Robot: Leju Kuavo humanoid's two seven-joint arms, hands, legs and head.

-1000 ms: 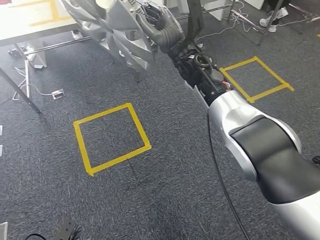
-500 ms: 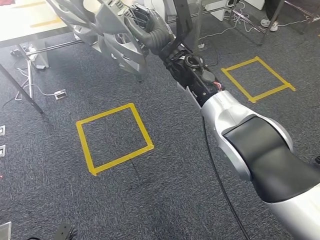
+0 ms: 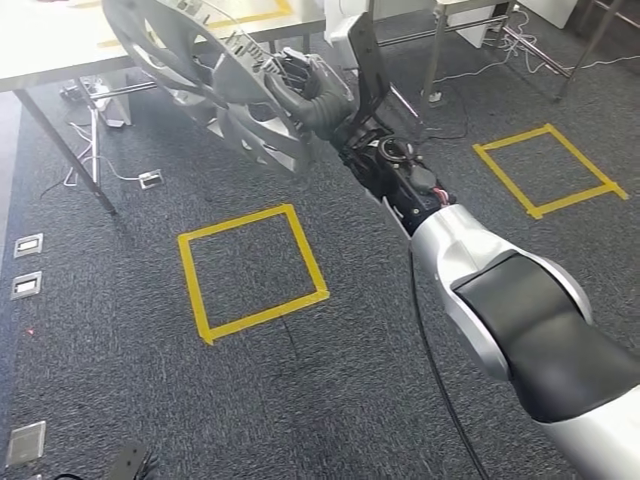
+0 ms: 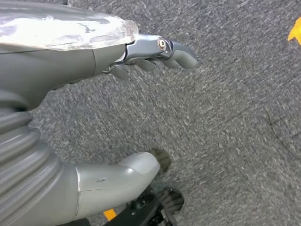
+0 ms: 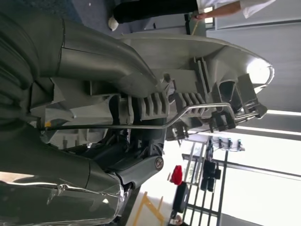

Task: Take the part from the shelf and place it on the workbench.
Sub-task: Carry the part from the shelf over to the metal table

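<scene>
The right arm (image 3: 521, 310), silver with a black cover, reaches up and away across the head view over grey carpet (image 3: 317, 400). Beyond its dark wrist, the right hand (image 3: 313, 90) grips the part (image 3: 219, 85), a silver wheel cover with spokes, held tilted in the air above the floor. In the right wrist view the thumb lies over the cover's ribbed inner face and the fingers (image 5: 142, 169) curl under its rim, by a thin wire ring. The left hand (image 4: 106, 108) hangs over the carpet, thumb and fingers apart, holding nothing. On the floor lie two yellow tape squares (image 3: 253, 270). Farther off stands the pale bench (image 3: 53, 50), its edge behind the part.
</scene>
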